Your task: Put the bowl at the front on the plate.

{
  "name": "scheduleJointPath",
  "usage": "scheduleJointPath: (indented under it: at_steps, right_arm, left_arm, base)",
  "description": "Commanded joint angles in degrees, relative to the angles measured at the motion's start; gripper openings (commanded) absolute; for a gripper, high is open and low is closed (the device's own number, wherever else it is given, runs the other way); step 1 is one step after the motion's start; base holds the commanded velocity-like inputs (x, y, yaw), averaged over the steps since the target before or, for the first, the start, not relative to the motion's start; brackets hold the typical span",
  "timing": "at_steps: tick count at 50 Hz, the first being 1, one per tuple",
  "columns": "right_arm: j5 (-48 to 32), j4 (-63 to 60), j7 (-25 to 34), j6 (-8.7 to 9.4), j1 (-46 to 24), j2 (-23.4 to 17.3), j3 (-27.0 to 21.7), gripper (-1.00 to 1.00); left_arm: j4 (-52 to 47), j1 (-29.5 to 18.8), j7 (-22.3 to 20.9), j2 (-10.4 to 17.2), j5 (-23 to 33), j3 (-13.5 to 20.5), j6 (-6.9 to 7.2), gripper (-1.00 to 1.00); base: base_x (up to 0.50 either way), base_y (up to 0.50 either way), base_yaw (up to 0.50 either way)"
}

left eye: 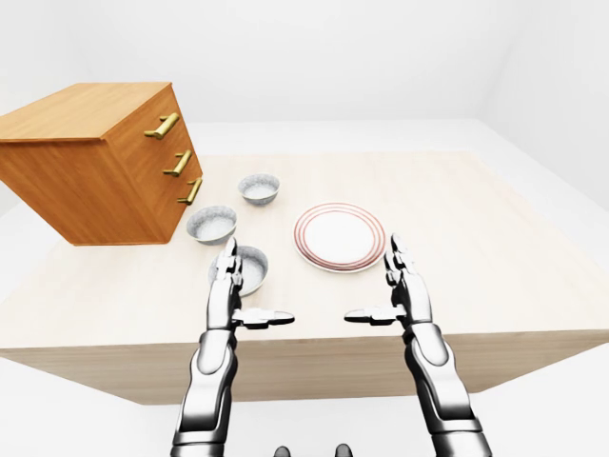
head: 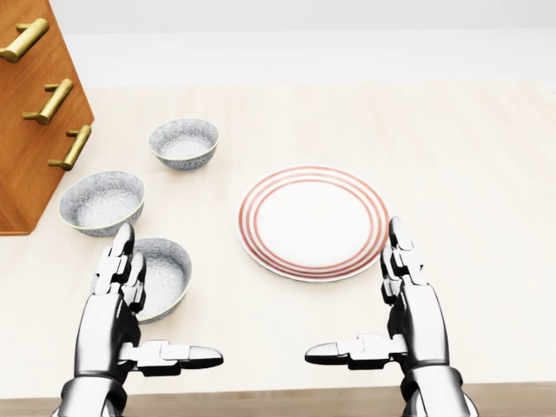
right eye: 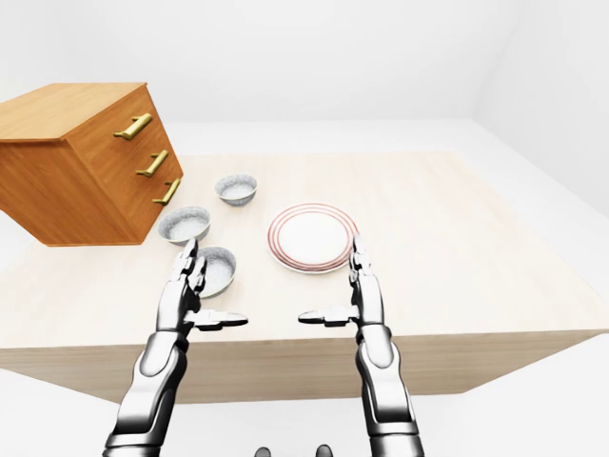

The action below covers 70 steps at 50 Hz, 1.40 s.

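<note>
1. My L hand (head: 109, 326) is spread: fingers straight, thumb out sideways, gripping nothing.
2. R hand (head: 421, 326) is the same, splayed w/ its thumb aimed at the L thumb and a gap btwn them.
3. Target bowl (head: 167, 276) sits just past the L fingertips and is partly covered by them. Touching or hovering, I can't tell.
4. Plate (head: 313, 221) lies just beyond the R fingertips, toward the L hand.
5. Further out from the L hand are a 2nd bowl (head: 102, 201) and a 3rd bowl (head: 183, 143), near the drawer chest (head: 35, 130), all on the table (head: 460, 156).
</note>
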Motion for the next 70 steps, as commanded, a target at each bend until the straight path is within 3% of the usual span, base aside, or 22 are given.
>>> scheduleJointPath:
  at_steps: [1, 3, 5, 7, 8, 14, 16, 22, 33, 39, 46, 49, 50, 51, 53, 55, 58, 63, 65, 66, 67, 70]
  right_arm:
    - [0.23, 0.62, 1.42, 0.11, -0.23, -0.68, -1.16, 1.00]
    - [0.42, 0.47, 1.49, 0.12, -0.17, -0.66, -1.25, 1.00]
    - [0.28, -0.28, 1.38, 0.74, -0.05, -0.60, -1.10, 1.00]
    - [0.17, -0.29, 1.34, 0.67, -0.02, -0.61, -1.09, 1.00]
    - [0.12, 0.40, 1.37, 0.12, -0.13, -0.68, -1.20, 1.00]
    - [-0.10, 1.12, 1.36, -0.41, -0.37, -0.73, -1.22, 1.00]
    - [-0.03, -0.71, 1.21, 1.02, 0.02, -0.61, -1.14, 1.00]
    - [0.15, 0.38, 1.35, 0.05, -0.16, -0.72, -1.35, 1.00]
    - [-0.30, 0.09, 1.21, 0.48, -0.19, -0.71, -1.21, 1.00]
    - [-0.43, 0.48, 1.16, 0.24, -0.28, -0.71, -1.19, 1.00]
    - [-0.58, 0.19, 1.09, 0.35, -0.07, -0.66, -1.09, 1.00]
    - [-0.15, -0.01, 1.08, 0.24, 0.04, -0.64, -1.41, 1.00]
    - [0.07, -0.29, 1.07, 0.33, 0.11, -0.65, -1.52, 1.00]
    - [0.13, -0.56, 0.99, 0.47, 0.24, -0.63, -1.52, 1.00]
    - [0.16, -0.68, 0.98, 0.48, 0.27, -0.62, -1.44, 1.00]
    - [-0.02, -0.96, 0.84, 0.75, 0.35, -0.61, -1.32, 1.00]
    - [0.08, 0.38, 1.03, -0.41, 0.16, -0.73, -1.51, 1.00]
    - [0.00, -0.49, 0.96, 0.27, 0.30, -0.67, -1.38, 1.00]
    - [-0.04, -1.13, 0.82, 0.67, 0.44, -0.60, -1.31, 1.00]
    - [-0.01, -0.83, 0.84, 0.41, 0.39, -0.62, -1.37, 1.00]
    - [-0.02, -0.38, 0.77, 0.13, 0.26, -0.67, -1.48, 1.00]
    - [-0.09, -0.79, 0.60, 0.33, 0.30, -0.64, -1.46, 1.00]
  left_arm:
    - [-0.43, 0.20, -1.32, 0.67, -0.85, 1.44, 1.02, 1.00]
    - [0.38, -0.01, -1.27, 0.67, -0.88, 1.59, 0.12, 1.00]
    - [-1.32, 0.67, -1.08, 0.66, -0.95, 1.63, 0.63, 1.00]
    - [-5.31, 1.81, -0.52, 0.29, -2.56, 2.34, 3.84, 1.00]
    - [-6.62, 2.27, -0.58, 0.55, -2.55, 2.36, 4.69, 1.00]
    - [-9.50, 0.94, 3.78, 0.65, -4.75, 6.11, 4.69, 1.00]
    - [-12.77, 1.78, 5.49, 0.93, -5.40, 7.37, 4.69, 1.00]
    - [-16.30, 2.45, 8.65, 1.96, -5.25, 11.48, 4.69, 1.00]
    - [-17.44, 2.46, 12.45, 3.25, -6.82, 17.11, 4.69, 1.00]
    - [-18.66, 3.36, 17.90, 2.74, -9.09, 22.31, 4.69, 1.00]
    - [-22.23, 7.71, 18.94, 1.61, -11.62, 27.32, 4.69, 1.00]
    - [-24.84, 11.18, 18.40, -0.98, -9.80, 28.96, 4.69, 1.00]
    - [-25.43, 12.13, 18.21, -1.88, -9.16, 29.44, 4.05, 1.00]
    - [-26.13, 12.88, 17.40, -2.49, -9.37, 29.66, 4.51, 1.00]
    - [-26.15, 13.90, 17.12, -4.03, -9.64, 30.80, 3.44, 1.00]
    - [-25.90, 14.12, 17.17, -4.52, -9.83, 31.74, 2.62, 1.00]
    - [-24.57, 14.45, 17.67, -4.75, -10.48, 33.36, 3.66, 1.00]
    - [-23.97, 15.07, 17.59, -5.36, -10.26, 35.10, 2.36, 1.00]
    - [-23.33, 14.70, 19.22, -5.16, -9.27, 35.74, 3.39, 1.00]
    - [-23.14, 14.80, 18.55, -4.97, -10.25, 36.20, 3.23, 1.00]
    - [-22.70, 14.69, 19.06, -4.71, -10.88, 37.03, 4.63, 1.00]
    - [-21.85, 14.73, 19.25, -4.09, -11.50, 38.77, 4.69, 1.00]
  base:
    - [0.00, 0.00, 0.00]
    - [0.00, 0.00, 0.00]
    - [0.00, 0.00, 0.00]
    - [0.00, 0.00, 0.00]
    - [0.00, 0.00, 0.00]
    - [0.00, 0.00, 0.00]
    - [0.00, 0.00, 0.00]
    - [0.00, 0.00, 0.00]
    - [0.00, 0.00, 0.00]
    - [0.00, 0.00, 0.00]
    - [0.00, 0.00, 0.00]
    - [0.00, 0.00, 0.00]
    - [0.00, 0.00, 0.00]
    - [0.00, 0.00, 0.00]
    - [0.00, 0.00, 0.00]
    - [0.00, 0.00, 0.00]
    - [0.00, 0.00, 0.00]
    - [0.00, 0.00, 0.00]
    - [0.00, 0.00, 0.00]
    - [0.00, 0.00, 0.00]
    - [0.00, 0.00, 0.00]
    - [0.00, 0.00, 0.00]
